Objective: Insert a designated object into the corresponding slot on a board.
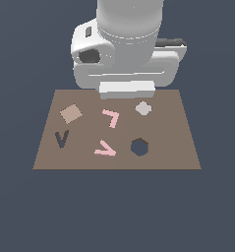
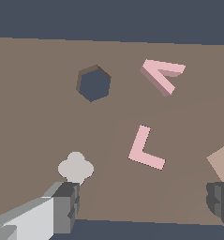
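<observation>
The pale-pink V-shaped designated object (image 1: 105, 148) (image 2: 162, 75) lies flat on the brown board (image 1: 178, 147) (image 2: 33, 140), near its front edge and to the exterior view's left of the dark hexagonal hole (image 1: 139, 147) (image 2: 93, 83). The dark V-shaped slot (image 1: 62, 139) sits near the board's left edge in the exterior view; it is out of the wrist view. My gripper (image 2: 141, 206) hangs open above the board's far side with nothing between its fingers (image 2: 62, 206). In the exterior view the arm's body hides the fingers.
A pink L-shaped piece (image 1: 111, 117) (image 2: 145, 149) lies below the gripper, mid-board. A light grey piece (image 1: 143, 108) (image 2: 76, 168) rests close to one finger. A tan square (image 1: 71, 113) (image 2: 223, 161) lies by the other finger.
</observation>
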`<state>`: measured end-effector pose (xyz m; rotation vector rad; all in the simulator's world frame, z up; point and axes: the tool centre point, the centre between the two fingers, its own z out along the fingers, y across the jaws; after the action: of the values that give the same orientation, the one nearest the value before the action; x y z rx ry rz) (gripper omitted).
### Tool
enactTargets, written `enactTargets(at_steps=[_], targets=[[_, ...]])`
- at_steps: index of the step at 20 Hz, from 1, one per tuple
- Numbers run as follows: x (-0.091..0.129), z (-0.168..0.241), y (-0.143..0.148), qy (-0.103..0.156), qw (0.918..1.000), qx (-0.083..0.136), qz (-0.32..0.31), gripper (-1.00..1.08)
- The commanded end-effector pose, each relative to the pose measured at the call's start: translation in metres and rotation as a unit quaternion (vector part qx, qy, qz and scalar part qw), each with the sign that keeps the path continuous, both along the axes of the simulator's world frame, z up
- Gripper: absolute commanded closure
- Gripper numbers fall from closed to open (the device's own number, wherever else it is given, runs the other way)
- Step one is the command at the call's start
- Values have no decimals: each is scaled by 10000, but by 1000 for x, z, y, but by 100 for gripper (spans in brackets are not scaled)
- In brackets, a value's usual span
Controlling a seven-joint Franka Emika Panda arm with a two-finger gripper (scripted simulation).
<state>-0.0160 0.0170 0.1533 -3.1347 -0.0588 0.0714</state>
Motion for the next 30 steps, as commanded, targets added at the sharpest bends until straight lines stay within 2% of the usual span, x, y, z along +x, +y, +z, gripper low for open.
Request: enactTargets(at_steps=[1,11,20,25,30], targets=[[0,0,0,0,10000,0,0,-92],[4,-6,-6,-11,9996,6,299,-92],[16,-21,-20,-42,9940,22,1093,-92],[28,-34,-31,-69,9843,36,1763,-92],[45,-50,-41,-103,9655,53,2601,-92]])
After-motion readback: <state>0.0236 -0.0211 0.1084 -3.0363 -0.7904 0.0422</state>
